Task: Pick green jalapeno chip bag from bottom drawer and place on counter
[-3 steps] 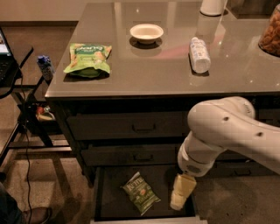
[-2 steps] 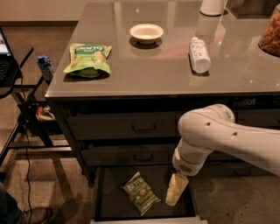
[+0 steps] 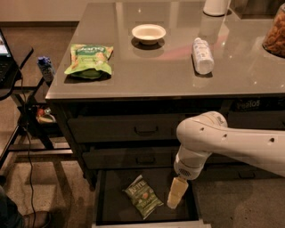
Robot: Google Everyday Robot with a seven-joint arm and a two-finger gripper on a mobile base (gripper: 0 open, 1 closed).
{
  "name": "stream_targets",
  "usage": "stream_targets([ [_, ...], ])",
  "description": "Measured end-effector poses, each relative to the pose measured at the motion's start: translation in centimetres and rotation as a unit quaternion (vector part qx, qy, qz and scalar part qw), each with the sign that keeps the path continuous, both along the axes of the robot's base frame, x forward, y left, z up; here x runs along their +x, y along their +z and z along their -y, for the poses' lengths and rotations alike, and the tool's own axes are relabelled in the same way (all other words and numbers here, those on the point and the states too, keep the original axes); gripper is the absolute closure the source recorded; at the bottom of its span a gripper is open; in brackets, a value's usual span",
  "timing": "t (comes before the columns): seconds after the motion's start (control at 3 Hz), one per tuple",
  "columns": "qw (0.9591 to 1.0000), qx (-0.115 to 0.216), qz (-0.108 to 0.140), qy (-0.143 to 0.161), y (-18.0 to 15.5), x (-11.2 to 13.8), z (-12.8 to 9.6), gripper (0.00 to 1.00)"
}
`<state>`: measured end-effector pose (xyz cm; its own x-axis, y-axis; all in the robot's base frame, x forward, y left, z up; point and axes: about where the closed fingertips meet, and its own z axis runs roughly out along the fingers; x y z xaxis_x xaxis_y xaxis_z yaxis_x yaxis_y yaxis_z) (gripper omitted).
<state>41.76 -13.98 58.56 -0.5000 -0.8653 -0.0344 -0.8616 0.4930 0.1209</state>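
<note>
Leftward and lower since a moment ago, our gripper [image 3: 177, 192] now hangs inside the open bottom drawer [image 3: 111, 202], just beside the chip bag [image 3: 142, 196] lying flat there, lined up for a grab; open or closed, we cannot tell.

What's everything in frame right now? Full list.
counter: 1, glossy grey, over the drawers
light-green snack bag: 1, counter left
bowl: 1, cream, counter rear middle
bottle: 1, white, lying right of bowl
white container: 1, counter rear, cut off
handled drawers: at least 3, dark, shut, under counter
bottom drawer: 1, dark, open
green jalapeno chip bag: 1, olive, lying in bottom drawer
blue item: 1, stand left of counter
arm: 1, white, extends down from right
claw: 1, cream, over bottom drawer, right of chip bag
</note>
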Motion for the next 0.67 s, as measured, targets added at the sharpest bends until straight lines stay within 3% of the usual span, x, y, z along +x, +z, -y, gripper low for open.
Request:
stream_targets([
  [0.33, 0.9999, 0.011, -0.012, -0.003, -0.8, -0.3, -0.1, 0.0],
  [0.67, 0.9973, 0.048, -0.047, -0.03, -5.5, -2.0, -0.5, 0.0],
])
